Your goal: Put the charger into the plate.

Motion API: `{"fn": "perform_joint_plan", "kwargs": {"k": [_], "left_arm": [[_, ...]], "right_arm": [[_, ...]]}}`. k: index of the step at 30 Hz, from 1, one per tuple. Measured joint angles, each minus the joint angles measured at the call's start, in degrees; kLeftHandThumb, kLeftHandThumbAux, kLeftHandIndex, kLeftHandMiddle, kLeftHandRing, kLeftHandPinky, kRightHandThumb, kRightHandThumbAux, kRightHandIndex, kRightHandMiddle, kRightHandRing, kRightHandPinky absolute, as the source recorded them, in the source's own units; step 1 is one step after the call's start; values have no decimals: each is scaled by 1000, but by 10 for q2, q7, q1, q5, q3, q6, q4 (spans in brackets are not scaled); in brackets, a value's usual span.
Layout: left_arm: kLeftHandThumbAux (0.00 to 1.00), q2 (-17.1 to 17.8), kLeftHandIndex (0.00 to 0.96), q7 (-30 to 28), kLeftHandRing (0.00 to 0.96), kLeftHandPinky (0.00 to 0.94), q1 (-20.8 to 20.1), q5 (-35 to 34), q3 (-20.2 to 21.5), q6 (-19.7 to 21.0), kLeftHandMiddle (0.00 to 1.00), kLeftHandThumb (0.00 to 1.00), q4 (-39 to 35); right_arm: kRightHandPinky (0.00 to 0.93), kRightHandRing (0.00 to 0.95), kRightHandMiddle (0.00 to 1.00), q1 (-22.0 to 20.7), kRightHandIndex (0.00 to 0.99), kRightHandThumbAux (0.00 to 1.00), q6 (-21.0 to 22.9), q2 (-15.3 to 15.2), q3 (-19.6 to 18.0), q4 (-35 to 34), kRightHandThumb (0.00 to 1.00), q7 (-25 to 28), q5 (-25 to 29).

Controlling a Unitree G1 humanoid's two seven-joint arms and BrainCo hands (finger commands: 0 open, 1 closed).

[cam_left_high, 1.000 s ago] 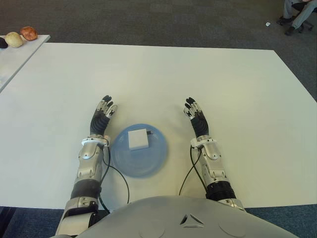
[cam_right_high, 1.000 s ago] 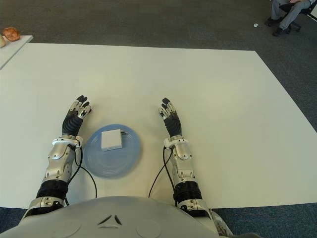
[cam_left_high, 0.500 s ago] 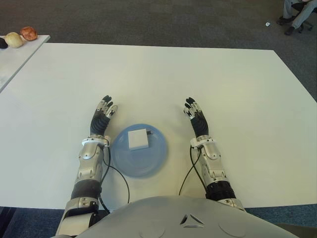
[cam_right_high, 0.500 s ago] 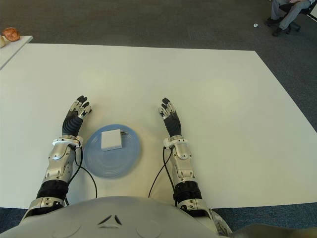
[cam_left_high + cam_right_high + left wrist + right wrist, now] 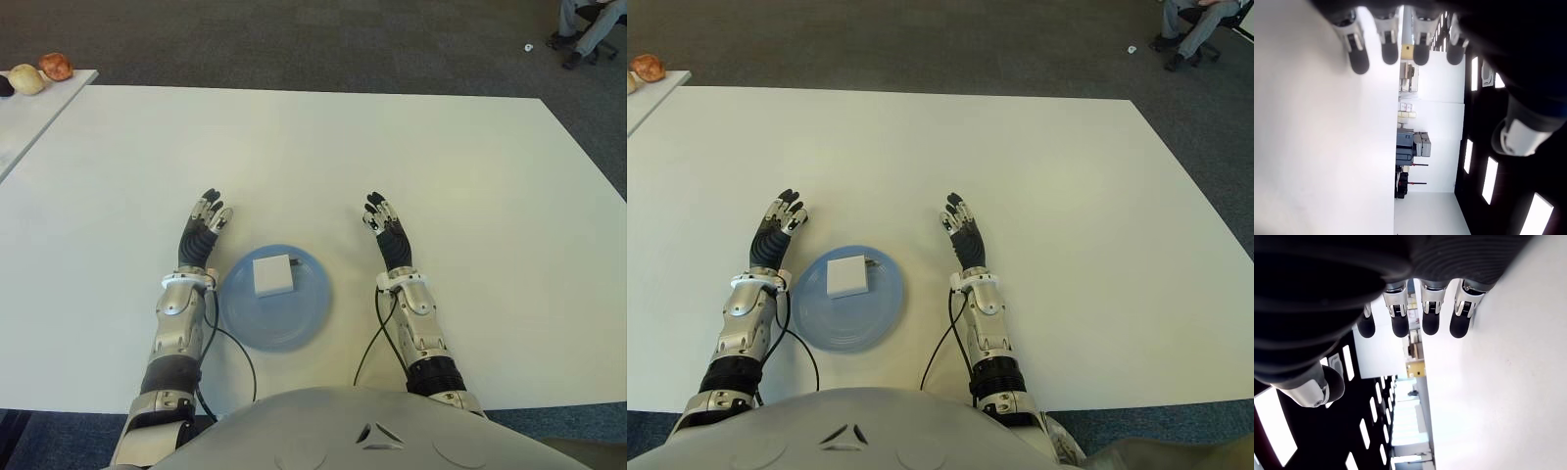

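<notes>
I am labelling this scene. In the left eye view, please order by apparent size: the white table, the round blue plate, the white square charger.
1. White table, by far the largest.
2. Round blue plate, between the open left hand and open right hand.
3. White square charger, smallest, lying in the plate.

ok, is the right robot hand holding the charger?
No. The white charger lies in the blue plate, while the right robot hand shows beside it, fingers spread and holding nothing.
</notes>
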Motion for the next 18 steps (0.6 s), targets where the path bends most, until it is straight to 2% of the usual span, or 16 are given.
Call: {"fn": "perform_joint_plan", "kwargs": {"k": [18], "left_arm": [[548,0,0,-1,17,21,0,0,1,-2,43,0,1]], "right_arm": [[59,35,54,-1,42,495,-9,0,-1,7,0,4,1]]}}
